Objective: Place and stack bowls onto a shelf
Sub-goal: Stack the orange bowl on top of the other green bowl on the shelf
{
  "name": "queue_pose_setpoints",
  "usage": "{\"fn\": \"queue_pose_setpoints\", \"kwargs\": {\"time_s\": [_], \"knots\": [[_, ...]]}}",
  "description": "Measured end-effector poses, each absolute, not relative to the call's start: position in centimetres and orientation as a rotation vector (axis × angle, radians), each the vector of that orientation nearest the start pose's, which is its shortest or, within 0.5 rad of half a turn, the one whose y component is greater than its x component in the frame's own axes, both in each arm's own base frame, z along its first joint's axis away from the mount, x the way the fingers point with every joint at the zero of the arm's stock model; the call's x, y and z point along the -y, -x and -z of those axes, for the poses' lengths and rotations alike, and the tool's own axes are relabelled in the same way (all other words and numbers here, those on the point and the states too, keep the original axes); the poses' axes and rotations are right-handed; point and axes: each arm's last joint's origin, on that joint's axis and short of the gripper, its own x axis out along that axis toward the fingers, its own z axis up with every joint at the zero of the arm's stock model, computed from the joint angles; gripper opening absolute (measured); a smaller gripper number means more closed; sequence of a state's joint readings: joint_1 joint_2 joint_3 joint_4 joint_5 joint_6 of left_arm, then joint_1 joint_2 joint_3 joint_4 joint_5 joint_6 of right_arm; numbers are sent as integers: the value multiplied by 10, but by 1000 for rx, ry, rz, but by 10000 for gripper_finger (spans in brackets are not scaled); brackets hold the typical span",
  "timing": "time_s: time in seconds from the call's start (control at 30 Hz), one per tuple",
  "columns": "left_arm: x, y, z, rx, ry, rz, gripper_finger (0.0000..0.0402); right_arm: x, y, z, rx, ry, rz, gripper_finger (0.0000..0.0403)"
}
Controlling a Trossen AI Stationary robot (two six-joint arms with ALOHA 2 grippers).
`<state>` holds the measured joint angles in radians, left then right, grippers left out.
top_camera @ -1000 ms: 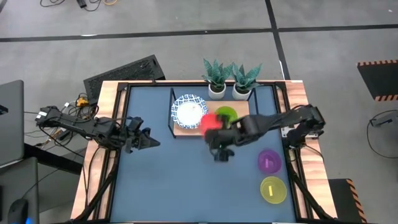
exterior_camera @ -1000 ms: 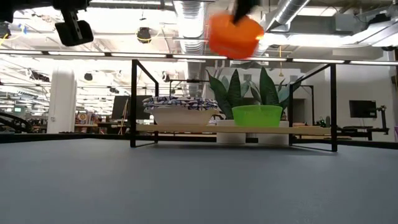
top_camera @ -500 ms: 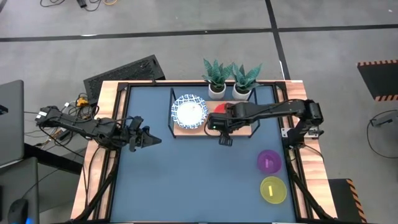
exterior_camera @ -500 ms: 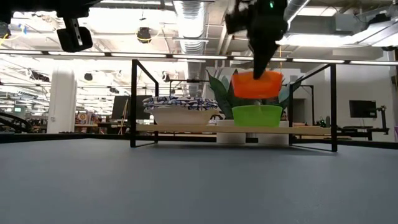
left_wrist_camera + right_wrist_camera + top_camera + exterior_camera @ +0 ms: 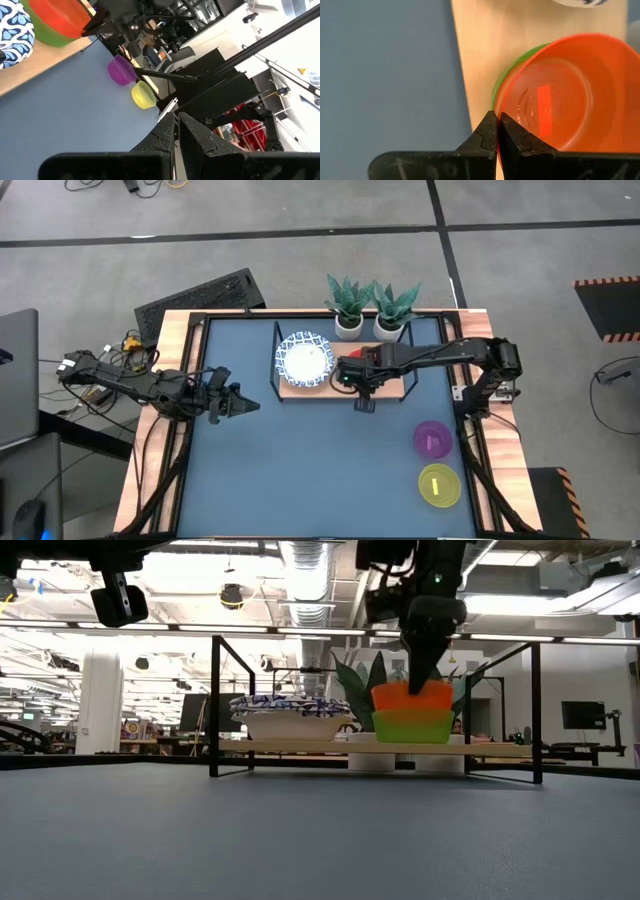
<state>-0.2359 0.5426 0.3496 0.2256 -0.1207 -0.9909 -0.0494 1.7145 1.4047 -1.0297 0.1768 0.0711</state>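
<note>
The right gripper (image 5: 422,675) pinches the rim of the red bowl (image 5: 411,696), now nested upright inside the green bowl (image 5: 411,726) on the shelf (image 5: 300,748), directly beneath it.

high: looking straight down on whole table | low: facing level across tabletop | both sharing the shelf (image 5: 340,388) | wrists: looking close

a: red bowl (image 5: 412,696) sits in the green bowl (image 5: 412,726); white bowls (image 5: 305,358), blue patterned rims.
b: purple bowl (image 5: 433,438), yellow bowl (image 5: 439,484); dark-blue tabletop (image 5: 300,470); light-wood shelf (image 5: 500,750), black frame.
</note>
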Motion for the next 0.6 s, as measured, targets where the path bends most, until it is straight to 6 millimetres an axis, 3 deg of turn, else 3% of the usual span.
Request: {"fn": "queue_pose_setpoints", "kwargs": {"time_s": [0.23,0.6], "knots": [[29,-139,-255,-20,996,103,9,25,-327,-240,-1354,18,245,41],[29,-139,-254,-17,994,74,9,39,-323,-251,-1301,5,274,110]]}}
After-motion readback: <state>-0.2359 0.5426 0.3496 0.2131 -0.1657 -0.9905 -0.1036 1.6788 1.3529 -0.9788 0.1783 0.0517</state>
